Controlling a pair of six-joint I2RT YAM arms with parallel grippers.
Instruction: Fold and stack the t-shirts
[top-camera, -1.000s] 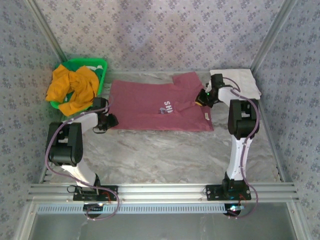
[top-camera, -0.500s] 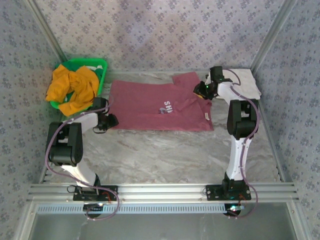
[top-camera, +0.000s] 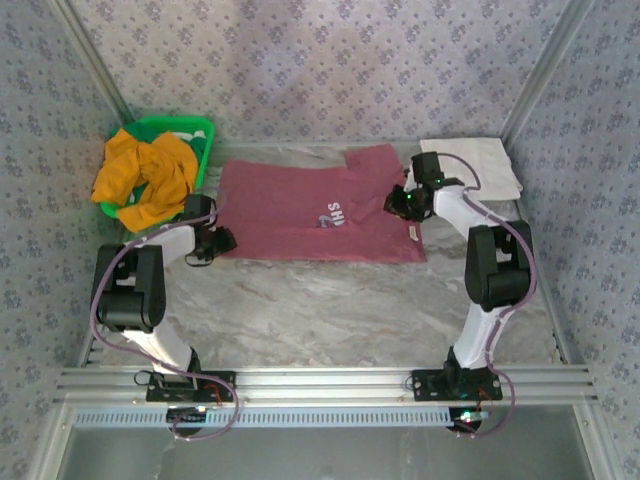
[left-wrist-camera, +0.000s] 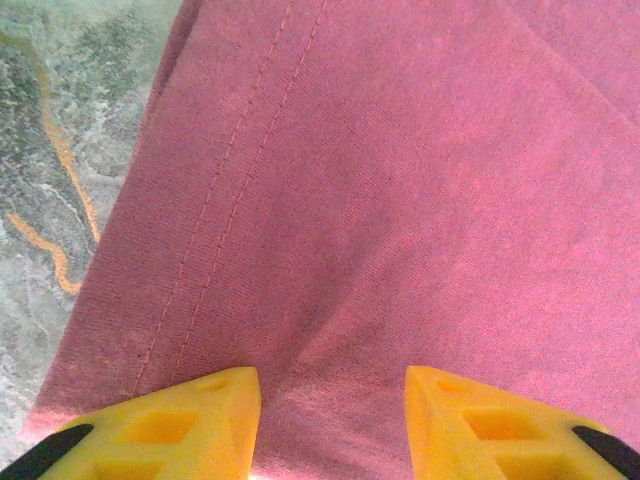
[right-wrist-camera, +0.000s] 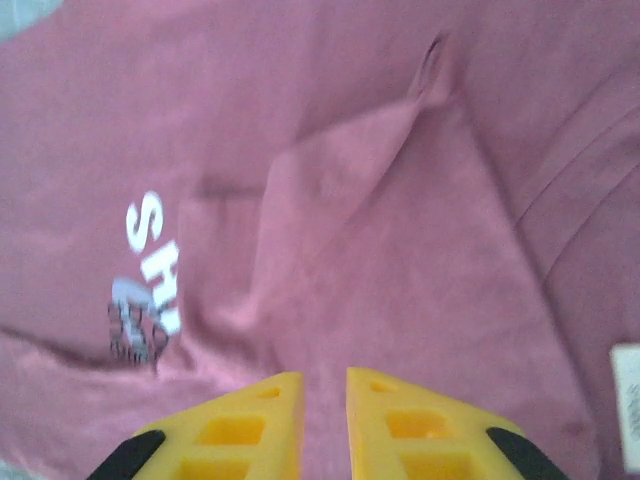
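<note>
Top external shows the maroon t-shirt (top-camera: 300, 215) flat on the surface (top-camera: 330, 300), long axis left-right, the right end effector (top-camera: 398, 205) hovering slightly open above its sleeve-end fold and the left end effector (top-camera: 224, 242) gaping over its hem corner.

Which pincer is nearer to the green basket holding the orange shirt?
Left. The left pincer sits at the maroon t-shirt's left hem corner, just in front of the green basket. The right pincer is across the shirt, beyond the print.
</note>
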